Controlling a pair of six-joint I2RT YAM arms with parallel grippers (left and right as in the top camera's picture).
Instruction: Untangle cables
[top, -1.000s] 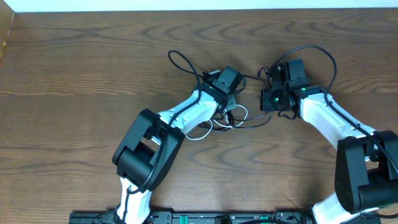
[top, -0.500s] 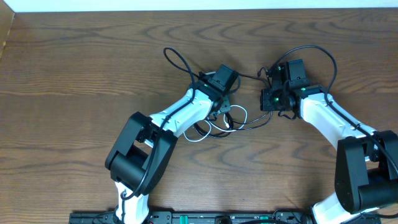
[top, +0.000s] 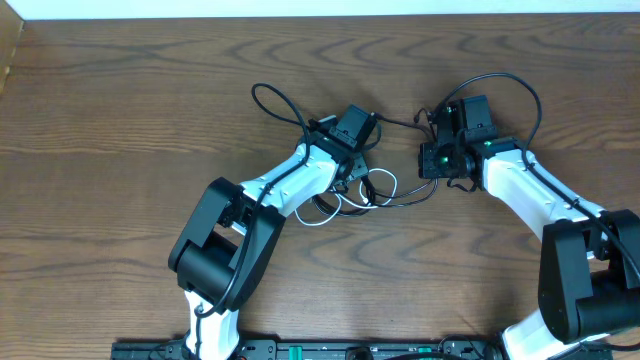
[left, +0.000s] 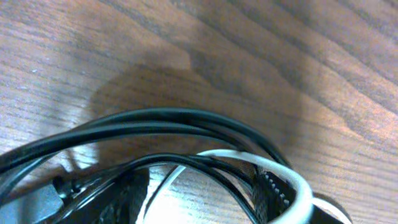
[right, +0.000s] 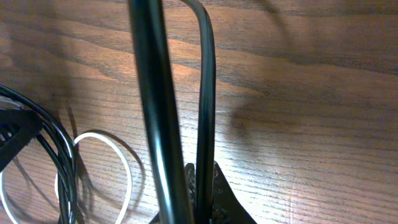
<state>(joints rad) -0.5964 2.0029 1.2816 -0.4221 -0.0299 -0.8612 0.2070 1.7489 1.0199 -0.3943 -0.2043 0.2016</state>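
Tabletop (top: 120, 120): dark wood grain, with both cords lying near its middle, between the two arms.
Black cord (left: 161, 113): some of it lies bunched by the left gripper (top: 352, 135). Other strands run across to the right gripper (top: 437, 158).
White cord (left: 236, 154): small loops beside and partly under the left arm (top: 290, 180), on the side of the near edge.
Tangle: in the left wrist view, the white curve crosses the black strands and touches them.
Left gripper: low over the knot. It stands about half open, though I cannot tell whether it is moving.
Right gripper: closed tight, with the black cord pinched at its fingertips and two dark strands rising from them.
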